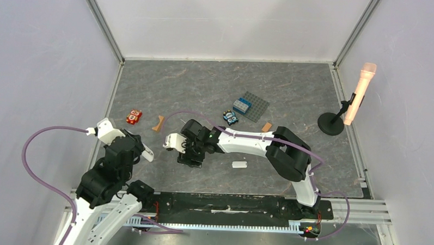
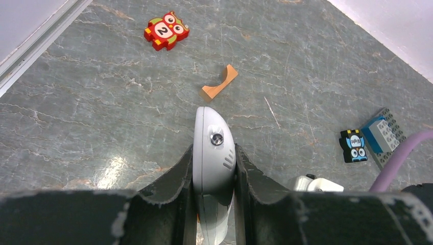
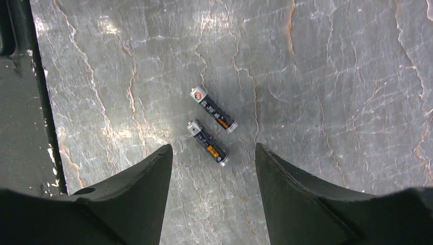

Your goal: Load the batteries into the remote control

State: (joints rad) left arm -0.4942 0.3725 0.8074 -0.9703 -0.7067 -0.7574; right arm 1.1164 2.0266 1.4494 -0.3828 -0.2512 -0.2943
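Grey table (image 1: 292, 92) first. My left gripper (image 2: 214, 155) has its fingers pinched on the remote (image 2: 210, 127). Its long axis runs straight out past the fingertips, rounded end aimed at the brown block (image 2: 219, 84). The top view only shows a white tip there. My right gripper (image 3: 213, 149) hangs spread wide over the batteries (image 3: 213, 108), which lie side by side on the table, parallel and slanted. Only the right wrist view shows them; from above the gripper hides them.
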